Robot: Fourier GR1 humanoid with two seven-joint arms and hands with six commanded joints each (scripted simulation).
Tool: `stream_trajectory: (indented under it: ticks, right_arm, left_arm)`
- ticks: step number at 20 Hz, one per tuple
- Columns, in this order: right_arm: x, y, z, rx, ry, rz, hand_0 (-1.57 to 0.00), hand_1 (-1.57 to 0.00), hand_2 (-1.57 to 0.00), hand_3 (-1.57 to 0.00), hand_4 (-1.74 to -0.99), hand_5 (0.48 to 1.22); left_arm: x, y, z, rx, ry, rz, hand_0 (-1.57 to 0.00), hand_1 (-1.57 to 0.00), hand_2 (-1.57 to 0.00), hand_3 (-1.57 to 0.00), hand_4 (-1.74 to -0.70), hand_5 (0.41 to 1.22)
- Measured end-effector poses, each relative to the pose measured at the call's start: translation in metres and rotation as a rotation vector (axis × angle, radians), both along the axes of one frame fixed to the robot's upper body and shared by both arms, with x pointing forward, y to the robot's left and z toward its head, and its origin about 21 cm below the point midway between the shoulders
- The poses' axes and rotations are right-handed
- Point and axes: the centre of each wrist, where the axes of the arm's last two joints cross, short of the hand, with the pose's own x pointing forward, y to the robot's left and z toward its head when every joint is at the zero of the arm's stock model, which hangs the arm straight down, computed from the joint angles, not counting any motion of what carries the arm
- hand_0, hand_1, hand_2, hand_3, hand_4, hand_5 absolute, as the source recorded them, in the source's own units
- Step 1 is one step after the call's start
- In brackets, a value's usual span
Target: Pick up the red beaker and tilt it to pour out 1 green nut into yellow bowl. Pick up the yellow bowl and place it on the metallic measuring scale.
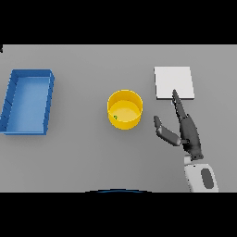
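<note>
Right hand [189, 134] fingers [178, 102] spread, holding nothing, beside yellow bowl [125, 109]

Right hand [187, 132] low on the bench [83, 157], fingers straight. Bowl [125, 109] just to its left, apart from the thumb, nut [115, 117] inside. Scale [173, 83] right ahead, under the fingertip. Tray [28, 102] far off left, beyond the bowl.

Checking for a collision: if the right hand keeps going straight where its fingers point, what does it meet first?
The right hand points at the flat metallic square scale; its fingertip already overlaps the near edge, height unclear.
</note>
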Motion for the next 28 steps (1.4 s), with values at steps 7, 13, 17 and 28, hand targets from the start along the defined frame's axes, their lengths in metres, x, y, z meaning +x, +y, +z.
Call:
stream_trajectory:
  ticks: [7,13,17,28]
  right_arm:
    - [0.002,-0.002,-0.001,-0.002,-0.002,-0.014,0.00,0.00,0.00,0.00,-1.177,0.686]
    - [0.001,0.000,-0.002,0.002,-0.005,-0.002,0.00,0.00,0.00,0.00,-1.163,0.671]
    - [0.000,-0.002,0.000,-0.004,-0.010,-0.009,0.00,0.00,0.00,0.00,-1.156,0.673]
    - [-0.003,-0.002,-0.003,-0.020,0.012,-0.011,0.00,0.00,0.00,0.00,-1.175,0.672]
  left_arm:
    - [-0.047,-0.009,-0.045,-0.088,0.045,0.070,-1.57,-1.57,-1.57,-1.39,-1.74,1.150]
    - [-0.083,-0.022,-0.047,-0.138,0.154,-0.024,-1.57,-1.54,-1.49,-1.24,-1.31,0.774]
    - [-0.096,-0.016,-0.041,-0.127,0.206,-0.235,-0.80,-0.71,-0.67,-0.57,-0.87,0.682]
    - [-0.090,-0.018,-0.050,-0.011,0.213,-0.245,-0.07,-0.06,-0.06,-0.05,-0.71,0.658]
